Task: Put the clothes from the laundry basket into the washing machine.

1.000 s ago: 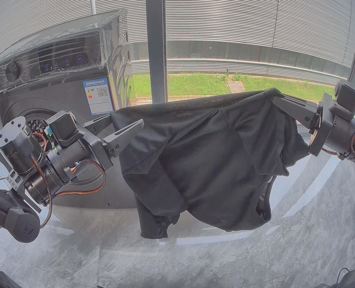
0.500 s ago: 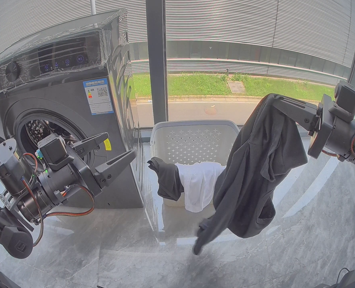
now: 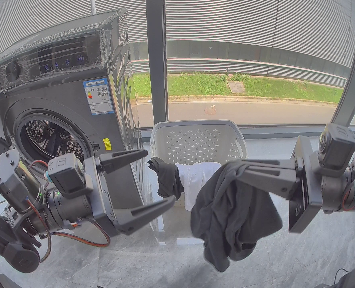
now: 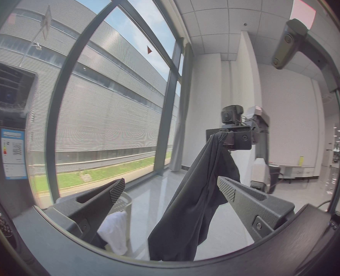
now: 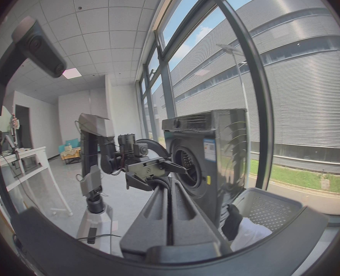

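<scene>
Standing on the floor at the left, the washer (image 3: 65,101) is facing forward with its drum mouth (image 3: 49,139) uncovered. In front of the washer, the left gripper (image 3: 159,177) is hanging with its two fingers spread wide — nothing is lying between them. Just beside the washer's right side, the basket (image 3: 197,135) is sitting on the floor against the window (image 3: 245,41). A dark garment (image 3: 167,179) and a white cloth (image 3: 195,181) are draping over its near rim, touching each other. Farther right, the right gripper (image 3: 241,171) is pinching a shirt (image 3: 229,217), its fingers pressed together on the fabric — the shirt is dangling in a dark bunch before the basket's near right corner, apart from the left gripper. Whether its lowest fold is touching the floor is not showing clearly. Grass (image 3: 265,87) is showing through the window behind.
</scene>
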You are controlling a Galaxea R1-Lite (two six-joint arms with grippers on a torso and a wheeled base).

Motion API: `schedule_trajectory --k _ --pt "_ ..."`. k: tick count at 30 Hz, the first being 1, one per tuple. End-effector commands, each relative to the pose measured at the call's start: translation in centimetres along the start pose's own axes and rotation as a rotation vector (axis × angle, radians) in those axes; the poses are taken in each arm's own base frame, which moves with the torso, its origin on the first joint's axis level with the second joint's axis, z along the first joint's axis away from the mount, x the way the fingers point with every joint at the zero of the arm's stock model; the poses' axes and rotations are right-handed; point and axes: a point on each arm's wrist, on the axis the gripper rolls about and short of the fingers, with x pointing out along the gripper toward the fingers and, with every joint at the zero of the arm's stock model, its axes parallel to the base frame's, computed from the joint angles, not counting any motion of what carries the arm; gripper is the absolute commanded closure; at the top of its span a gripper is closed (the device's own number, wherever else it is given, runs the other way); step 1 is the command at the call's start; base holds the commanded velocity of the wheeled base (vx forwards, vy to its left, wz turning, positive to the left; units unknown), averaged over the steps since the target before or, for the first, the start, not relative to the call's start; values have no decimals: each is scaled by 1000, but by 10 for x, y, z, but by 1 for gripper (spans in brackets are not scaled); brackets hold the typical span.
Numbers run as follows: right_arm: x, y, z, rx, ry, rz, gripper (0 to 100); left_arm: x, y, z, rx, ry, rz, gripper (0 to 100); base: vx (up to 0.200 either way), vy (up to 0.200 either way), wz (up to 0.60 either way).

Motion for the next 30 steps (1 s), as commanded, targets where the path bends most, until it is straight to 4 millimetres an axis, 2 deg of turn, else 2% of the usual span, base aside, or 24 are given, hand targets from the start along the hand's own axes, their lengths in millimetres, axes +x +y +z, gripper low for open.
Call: schedule_trajectory --k 1,4,7,11,13,22,23,30 --pt "10 15 -13 21 48 80 100 14 -22 -9 -30 22 -124 0 0 0 0" --pt "15 19 -17 27 65 102 100 22 -34 -14 -48 35 -181 0 0 0 0" --pt "18 21 -19 29 71 115 100 29 -34 -23 -63 59 -195 0 0 0 0" --pt "19 22 -19 29 73 118 100 32 -37 -24 -64 58 -213 0 0 0 0" --pt "23 25 -20 31 79 138 100 40 -48 -28 -78 67 -266 0 0 0 0" --pt "29 36 -19 31 75 187 100 50 -41 -42 -91 100 -245 0 0 0 0" --pt "29 36 -18 31 74 187 100 50 -41 -42 -92 99 -245 100 0 0 0" --pt "29 36 -17 31 71 184 100 56 -38 -39 -83 80 -234 100 0 0 0"
